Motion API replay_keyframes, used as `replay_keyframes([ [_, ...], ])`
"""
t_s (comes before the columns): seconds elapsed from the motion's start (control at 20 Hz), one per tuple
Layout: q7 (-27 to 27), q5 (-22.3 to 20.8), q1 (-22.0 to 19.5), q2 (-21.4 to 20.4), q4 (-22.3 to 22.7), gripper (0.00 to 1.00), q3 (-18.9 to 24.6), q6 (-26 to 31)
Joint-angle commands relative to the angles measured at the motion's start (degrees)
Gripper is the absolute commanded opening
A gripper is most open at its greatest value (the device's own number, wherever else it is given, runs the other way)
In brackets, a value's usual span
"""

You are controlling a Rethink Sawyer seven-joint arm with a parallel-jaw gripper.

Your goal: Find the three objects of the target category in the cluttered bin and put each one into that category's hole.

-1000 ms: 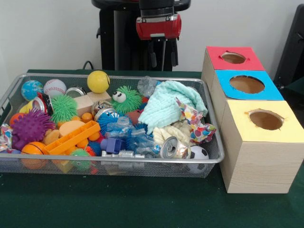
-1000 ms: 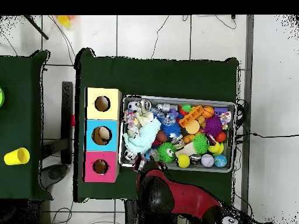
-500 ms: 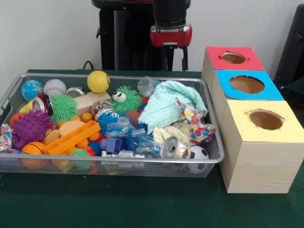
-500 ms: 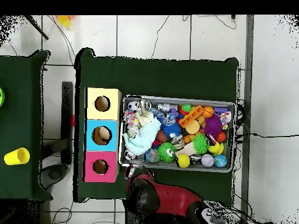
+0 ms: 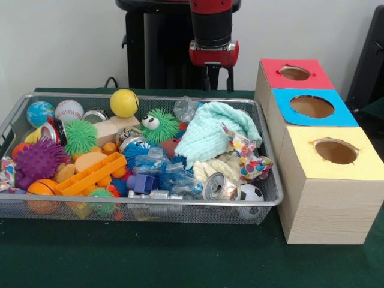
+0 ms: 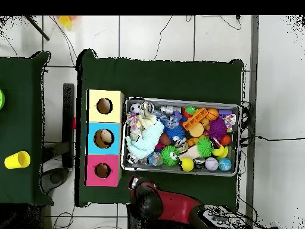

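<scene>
The wire mesh bin (image 5: pixel 144 96) is full of mixed toys; it also shows in the overhead view (image 6: pixel 179 101). No plush animal shows plainly; a mint cloth (image 5: pixel 207 135) and a cream cloth (image 5: pixel 217 168) cover part of the pile. The red-topped box's round hole (image 5: pixel 294 73) is at the far right, and the overhead view shows it too (image 6: pixel 102 170). My gripper (image 5: pixel 218 78) hangs open and empty behind the bin's far rim, left of the red-topped box. In the overhead view it (image 6: pixel 136 181) sits just outside the bin's corner.
The blue-topped box (image 5: pixel 312 107) and the yellow-topped box (image 5: pixel 336 152) stand in a row with the red one, right of the bin. Spiky balls, a yellow ball (image 5: pixel 124 102), a baseball, cans and an orange block fill the bin. The pedestal stands behind.
My gripper has drawn back from over the bin's far edge toward the robot's base and shifted toward the red-topped box's side. Nothing in the bin has moved.
</scene>
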Motion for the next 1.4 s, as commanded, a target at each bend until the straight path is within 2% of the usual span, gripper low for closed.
replay_keyframes([
  [0.05, 9.0, 4.4, 0.8, 2.9, -10.3, 1.00, -3.3, 0.8],
  [0.35, 6.1, 3.8, -3.3, -1.2, -8.8, 1.00, 1.2, 9.3],
  [0.55, 6.1, 4.0, -4.5, -4.5, -7.4, 1.00, 3.1, 12.0],
  [0.9, 5.6, 5.4, -6.0, -15.9, -3.9, 1.00, 6.3, 20.3],
  [1.05, 4.5, 5.1, -6.1, -18.3, -5.3, 1.00, 6.6, 21.6],
  [1.15, 4.2, 4.5, -6.4, -17.1, -6.6, 1.00, 6.7, 20.7],
  [1.4, 5.5, 3.4, -6.0, -9.7, -10.2, 1.00, 5.2, 15.0],
])
